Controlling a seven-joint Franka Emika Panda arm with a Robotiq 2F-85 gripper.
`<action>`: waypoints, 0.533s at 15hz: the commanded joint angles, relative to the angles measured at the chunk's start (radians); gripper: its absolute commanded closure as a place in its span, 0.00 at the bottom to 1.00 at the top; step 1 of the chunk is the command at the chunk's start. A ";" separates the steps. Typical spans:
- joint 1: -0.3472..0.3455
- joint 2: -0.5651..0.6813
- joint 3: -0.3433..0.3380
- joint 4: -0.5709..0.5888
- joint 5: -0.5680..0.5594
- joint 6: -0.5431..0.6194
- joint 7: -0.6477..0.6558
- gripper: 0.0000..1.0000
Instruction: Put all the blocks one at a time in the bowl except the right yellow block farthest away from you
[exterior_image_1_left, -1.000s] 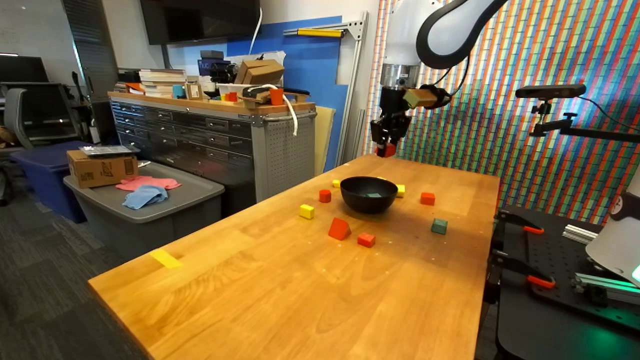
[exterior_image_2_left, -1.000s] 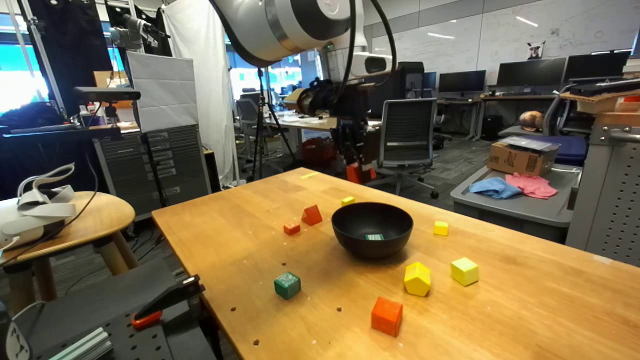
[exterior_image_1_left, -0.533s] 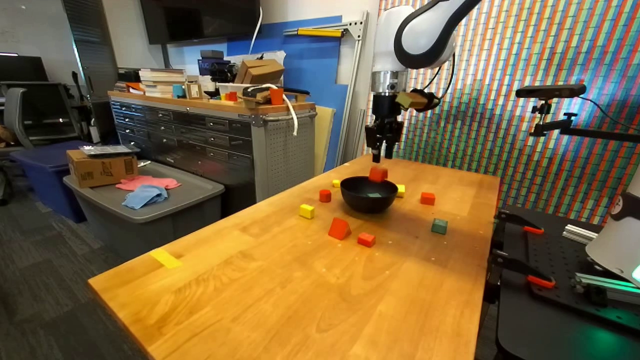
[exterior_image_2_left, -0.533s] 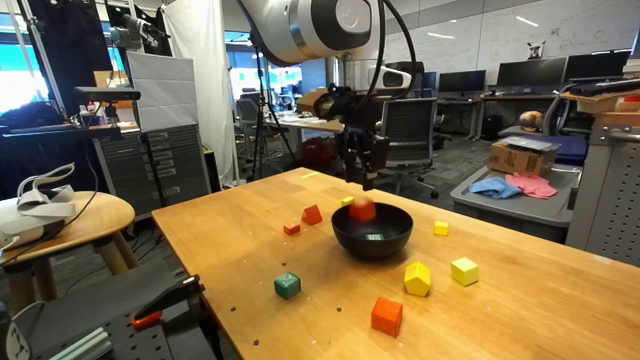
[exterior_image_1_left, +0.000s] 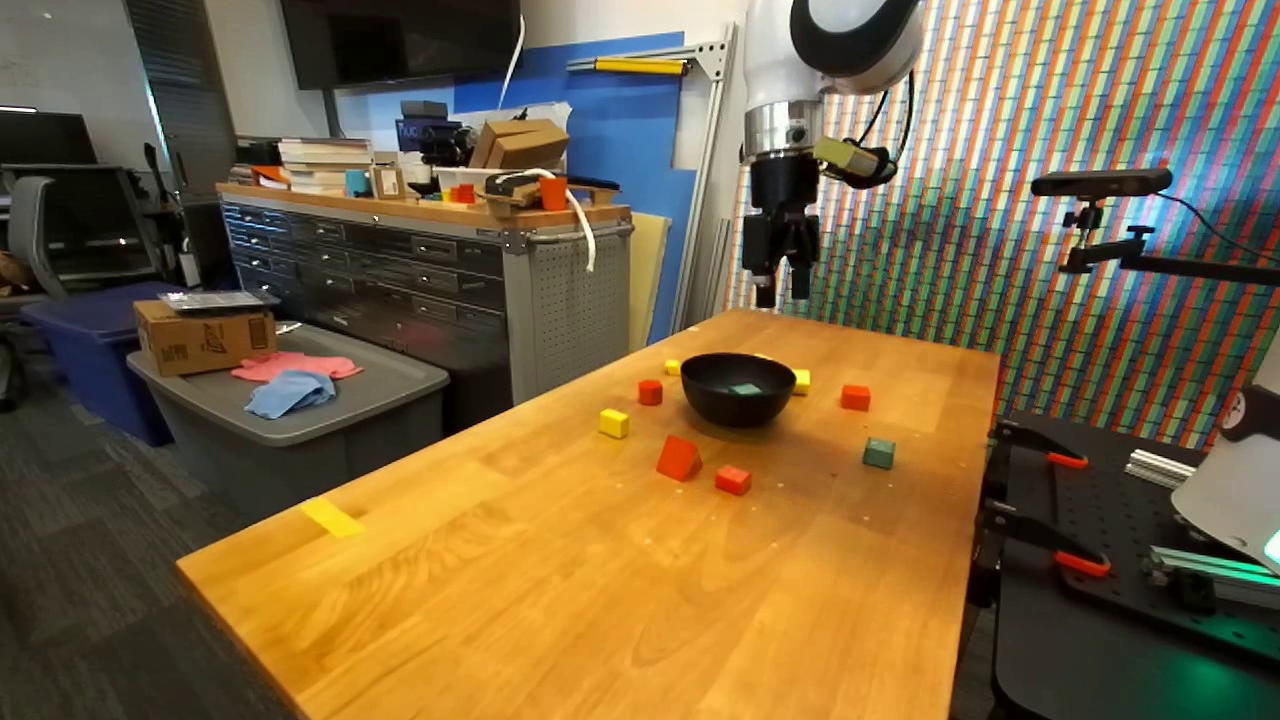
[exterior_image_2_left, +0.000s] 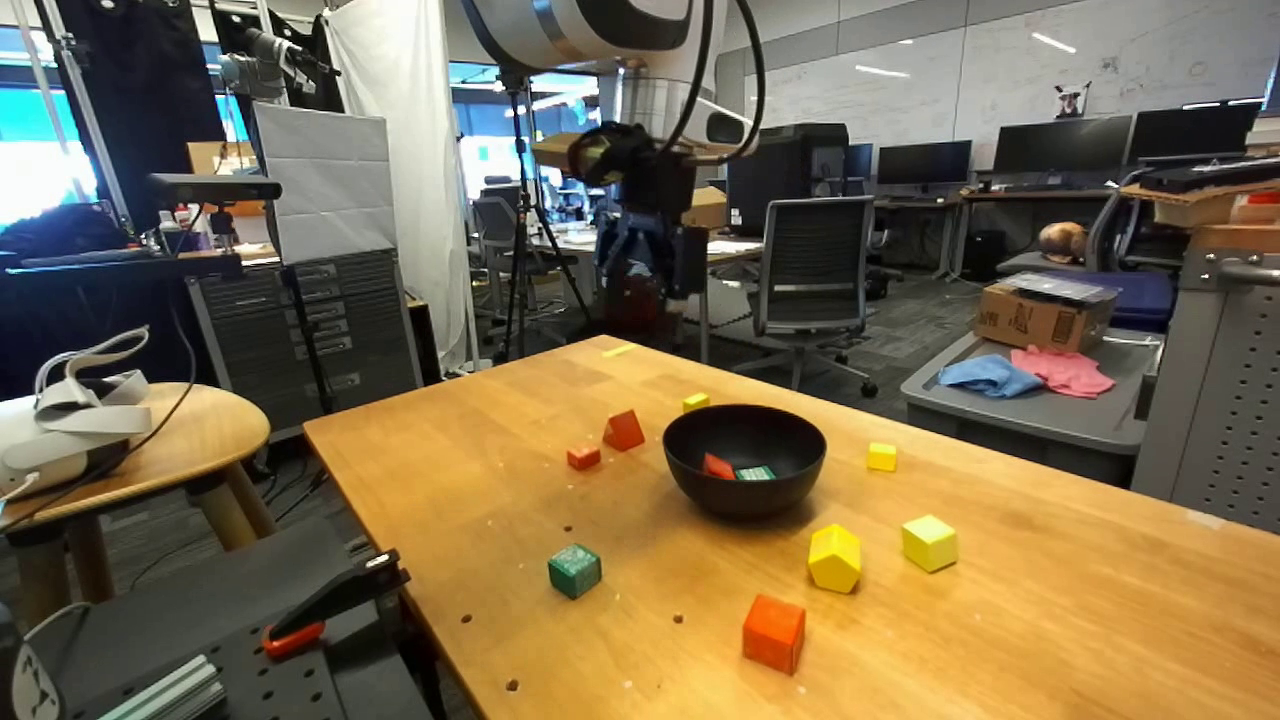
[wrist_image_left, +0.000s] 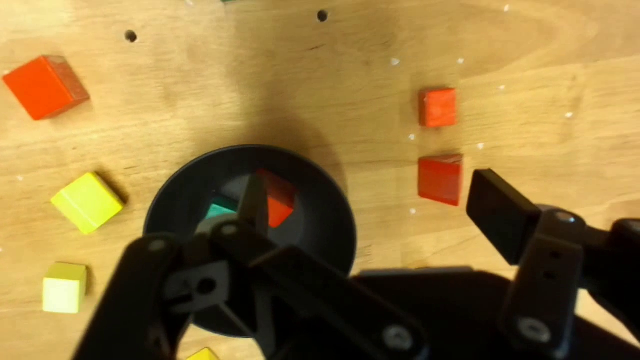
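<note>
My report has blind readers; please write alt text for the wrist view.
Black bowl holding a red block and green block, partly hidden by open robot fingers. On the wooden table: another red block and two yellow blocks at left, two red blocks at right, part of a third yellow block at bottom.

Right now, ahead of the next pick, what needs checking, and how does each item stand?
1. End effector open, nothing held: ok.
2. End effector apart from the bowl: ok, it hangs higher than the rim.
3. Bowl upright on the table: ok.
4. Red block and green block inside the bowl: ok.
5. Red wedge in the bowl: not ok, it lies on the table.
6. Which one to leave out: cannot tell, several yellow blocks sit on the table.
</note>
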 joint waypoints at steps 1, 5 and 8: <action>0.033 -0.096 0.050 -0.017 0.038 -0.063 -0.024 0.00; 0.035 -0.075 0.058 -0.004 0.012 -0.052 -0.001 0.00; 0.034 -0.067 0.058 -0.008 -0.015 0.006 0.054 0.00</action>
